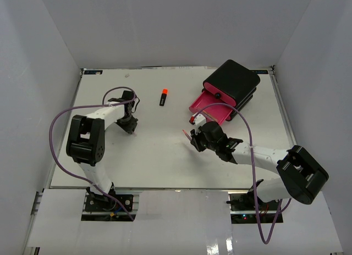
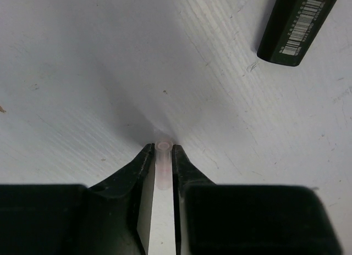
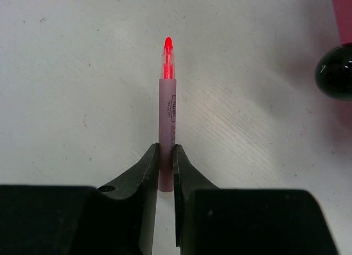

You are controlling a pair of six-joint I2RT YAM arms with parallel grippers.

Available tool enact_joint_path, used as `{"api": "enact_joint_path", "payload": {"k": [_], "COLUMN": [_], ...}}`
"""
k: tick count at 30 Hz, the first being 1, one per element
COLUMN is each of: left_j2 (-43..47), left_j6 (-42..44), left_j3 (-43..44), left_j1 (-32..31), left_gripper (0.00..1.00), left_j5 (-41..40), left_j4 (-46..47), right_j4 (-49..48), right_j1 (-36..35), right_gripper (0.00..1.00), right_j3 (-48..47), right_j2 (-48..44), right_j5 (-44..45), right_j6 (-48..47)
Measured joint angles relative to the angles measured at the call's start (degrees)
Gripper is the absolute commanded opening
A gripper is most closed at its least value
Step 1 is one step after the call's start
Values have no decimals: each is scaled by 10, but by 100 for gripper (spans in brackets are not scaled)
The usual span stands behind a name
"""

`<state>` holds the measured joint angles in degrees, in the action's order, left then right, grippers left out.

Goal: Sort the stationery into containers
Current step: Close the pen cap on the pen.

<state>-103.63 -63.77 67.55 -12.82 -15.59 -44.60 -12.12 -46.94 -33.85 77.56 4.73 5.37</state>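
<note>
Fingers first: my right fingers (image 3: 144,175) are clamping a pink pen (image 3: 166,117) near the open drawer (image 1: 203,104). My left fingers (image 2: 137,170) are pinching a pale pen (image 2: 163,156) cap. One orange-capped highlighter (image 1: 163,97) is lying loose on the desk (image 1: 110,167), so I'm judging two items left.

From the table's (image 1: 110,167) middle, the drawer box (image 1: 234,82) sits at two o'clock, with one drawer (image 1: 209,107) pulled out toward seven. The highlighter (image 1: 163,97) lies at twelve. The left gripper (image 1: 131,127) holds a pen (image 2: 163,159) cap at nine, and the right gripper (image 1: 191,138) holds a pen (image 3: 166,117) just before that drawer.
</note>
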Motion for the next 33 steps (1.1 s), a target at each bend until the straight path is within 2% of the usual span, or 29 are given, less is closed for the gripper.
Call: {"api": "enact_joint_path", "payload": {"k": [6, 10, 13, 17, 22, 28, 33], "left_j2": [9, 31, 94, 210, 315, 348, 399], "left_j6": [24, 68, 119, 204, 278, 286, 250], "left_j3": [-11, -26, -54, -89, -143, -208, -283], "left_j1": [0, 0, 0, 0, 0, -1, 0], "left_gripper": [7, 6, 5, 4, 1, 0, 0], "left_j5": [4, 16, 40, 116, 271, 450, 508], "left_j4": [22, 62, 119, 245, 457, 652, 774], "right_j4": [4, 6, 28, 60, 50, 2, -48], "right_j1": [0, 0, 0, -1, -12, -34, -46], "right_gripper": [8, 8, 8, 8, 8, 8, 8], "right_j3": [0, -1, -14, -48, -92, -133, -143], "right_j2": [-8, -32, -43, -53, -69, -70, -65], "right_j5": [-18, -55, -83, -121, -177, -199, -196], "right_j6": [0, 0, -2, 0, 26, 53, 75]}}
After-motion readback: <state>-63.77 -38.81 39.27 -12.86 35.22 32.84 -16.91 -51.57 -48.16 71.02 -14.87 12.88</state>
